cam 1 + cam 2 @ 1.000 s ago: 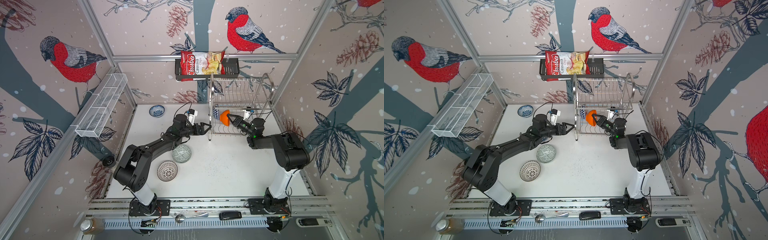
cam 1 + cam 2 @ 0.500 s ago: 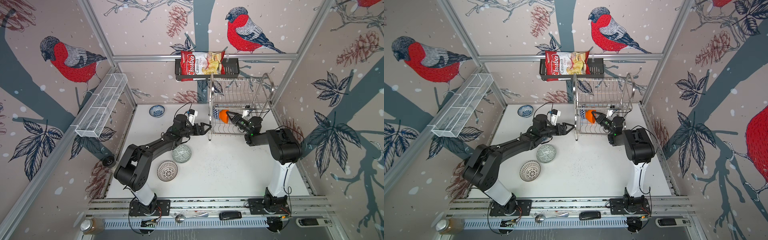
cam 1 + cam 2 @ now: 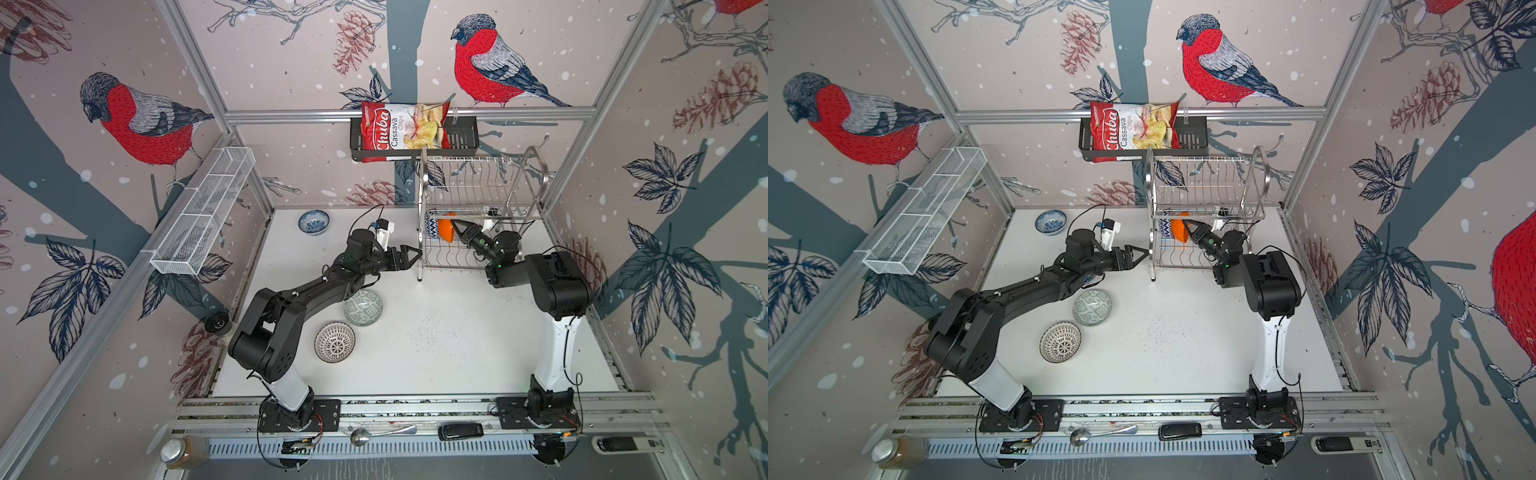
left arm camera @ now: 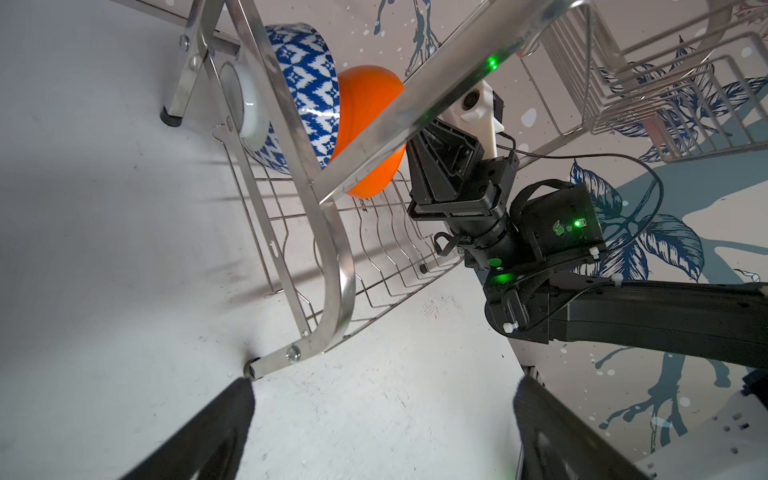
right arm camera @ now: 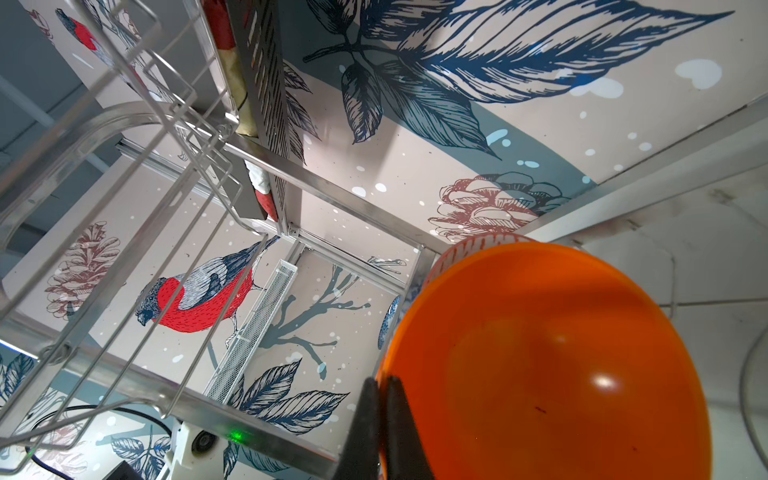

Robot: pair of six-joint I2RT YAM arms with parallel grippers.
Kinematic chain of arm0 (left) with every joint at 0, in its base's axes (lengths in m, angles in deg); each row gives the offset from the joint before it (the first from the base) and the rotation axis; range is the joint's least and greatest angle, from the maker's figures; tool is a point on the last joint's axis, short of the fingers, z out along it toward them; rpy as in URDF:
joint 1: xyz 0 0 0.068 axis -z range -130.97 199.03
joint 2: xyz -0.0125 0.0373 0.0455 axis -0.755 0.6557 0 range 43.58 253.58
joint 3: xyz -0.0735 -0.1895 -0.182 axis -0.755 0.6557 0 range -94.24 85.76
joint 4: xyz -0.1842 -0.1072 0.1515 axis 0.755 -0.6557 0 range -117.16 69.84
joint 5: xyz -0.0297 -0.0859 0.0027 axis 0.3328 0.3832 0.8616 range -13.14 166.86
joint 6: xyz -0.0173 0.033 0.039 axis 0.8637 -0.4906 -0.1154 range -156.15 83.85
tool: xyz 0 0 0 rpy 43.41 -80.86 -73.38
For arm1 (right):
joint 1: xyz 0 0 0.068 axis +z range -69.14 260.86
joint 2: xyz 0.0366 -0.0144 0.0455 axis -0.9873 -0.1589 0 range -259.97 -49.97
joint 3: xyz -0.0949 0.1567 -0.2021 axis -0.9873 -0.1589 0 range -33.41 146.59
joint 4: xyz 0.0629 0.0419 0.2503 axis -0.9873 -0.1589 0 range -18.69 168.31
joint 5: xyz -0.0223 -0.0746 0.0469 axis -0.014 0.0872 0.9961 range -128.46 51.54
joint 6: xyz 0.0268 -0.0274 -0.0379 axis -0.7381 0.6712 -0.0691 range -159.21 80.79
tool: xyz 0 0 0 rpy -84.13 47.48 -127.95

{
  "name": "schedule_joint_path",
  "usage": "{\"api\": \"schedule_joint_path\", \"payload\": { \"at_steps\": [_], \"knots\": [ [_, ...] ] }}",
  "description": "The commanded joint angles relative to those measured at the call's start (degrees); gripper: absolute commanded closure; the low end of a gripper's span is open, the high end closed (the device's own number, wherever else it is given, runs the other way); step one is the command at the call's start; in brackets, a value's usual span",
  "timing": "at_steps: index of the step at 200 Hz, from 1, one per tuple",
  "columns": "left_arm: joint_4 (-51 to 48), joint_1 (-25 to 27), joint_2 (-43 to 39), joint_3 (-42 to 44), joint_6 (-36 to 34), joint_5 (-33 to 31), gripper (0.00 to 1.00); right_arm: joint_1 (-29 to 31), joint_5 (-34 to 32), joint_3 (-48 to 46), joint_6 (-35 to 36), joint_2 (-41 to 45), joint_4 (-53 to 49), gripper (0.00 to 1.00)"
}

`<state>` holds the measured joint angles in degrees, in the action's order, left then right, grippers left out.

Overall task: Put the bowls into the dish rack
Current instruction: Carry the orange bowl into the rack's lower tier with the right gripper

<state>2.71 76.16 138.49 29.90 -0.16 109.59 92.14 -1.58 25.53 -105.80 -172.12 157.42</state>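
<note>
Right hand (image 5: 384, 382) pinches orange bowl (image 5: 561, 357) rim, clear in wrist view.

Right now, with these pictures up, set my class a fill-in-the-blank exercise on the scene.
The right gripper is shut on the ___ bowl.
That bowl is in the ___ tier of the rack.
The left gripper is ___.
The chips sit in the ___ basket.
Missing: orange, lower, open, black.
</note>
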Motion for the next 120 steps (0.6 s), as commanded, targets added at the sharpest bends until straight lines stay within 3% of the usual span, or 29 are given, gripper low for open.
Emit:
{"api": "schedule_joint_path", "payload": {
  "at_steps": [1, 120],
  "knots": [
    [1.1, 0.07, 0.05, -0.13, -0.26, -0.31, 0.02, -0.09, 0.21, 0.82, -1.24, -0.6, 4.38, 1.0],
    [0.35, 0.02, 0.03, -0.35, -0.64, -0.52, 0.02, -0.24, 3.49, 7.43, -2.82, -6.33, 3.51, 1.0]
  ]
}}
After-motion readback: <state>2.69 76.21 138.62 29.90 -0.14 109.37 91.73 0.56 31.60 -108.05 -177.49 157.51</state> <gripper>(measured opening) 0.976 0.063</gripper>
